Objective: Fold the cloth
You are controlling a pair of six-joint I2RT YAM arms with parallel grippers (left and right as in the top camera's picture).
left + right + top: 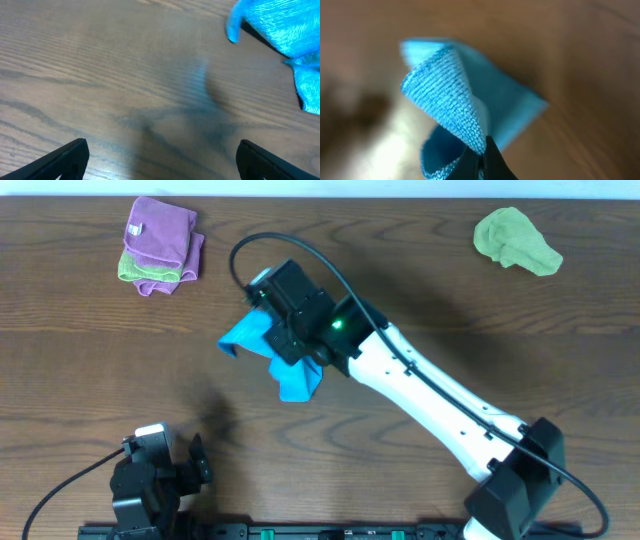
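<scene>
One blue cloth [240, 338], likely soft, light, limp, bunched 9 o'clock of table [450, 290] centre. Right end effector [482, 157] pinched on its edge; better grip at corners. Left end effector [165, 160] wide, empty, 7 o'clock.

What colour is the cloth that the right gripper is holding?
Bright blue. The cloth shows best in the right wrist view.
</scene>
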